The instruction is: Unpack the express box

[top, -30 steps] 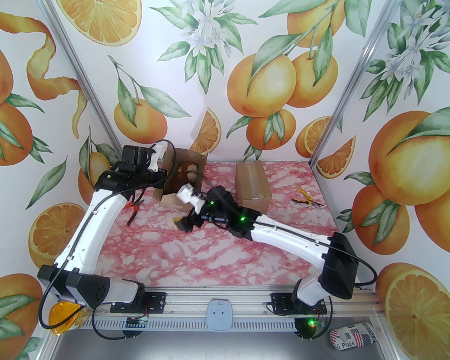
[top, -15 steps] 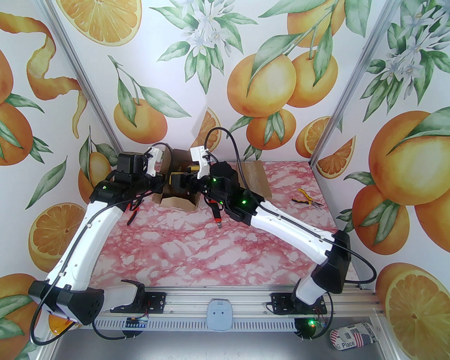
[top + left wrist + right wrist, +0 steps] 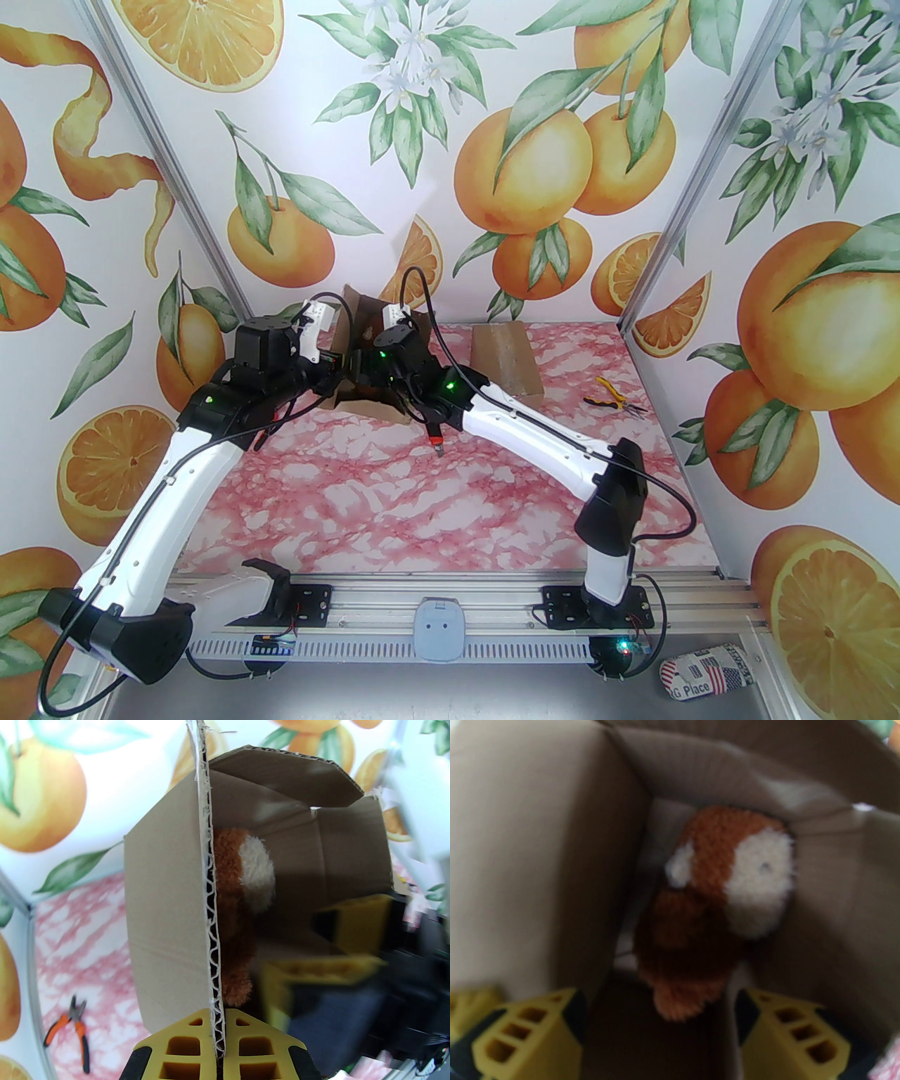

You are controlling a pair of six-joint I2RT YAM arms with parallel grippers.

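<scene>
The left jaws pinched the express box [image 3: 165, 902] by its wall edge, apparently steadying it so the right jaws, spread wide, could reach the plush toy [image 3: 717, 895] inside.

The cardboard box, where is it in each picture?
Top external: cardboard box at the table's far left, between both arms.
Left wrist: centre, wall edge pinched by the left gripper.
Right wrist: seen from inside, wall at left.
Shared landmark: plush toy inside, in both wrist views.
</scene>
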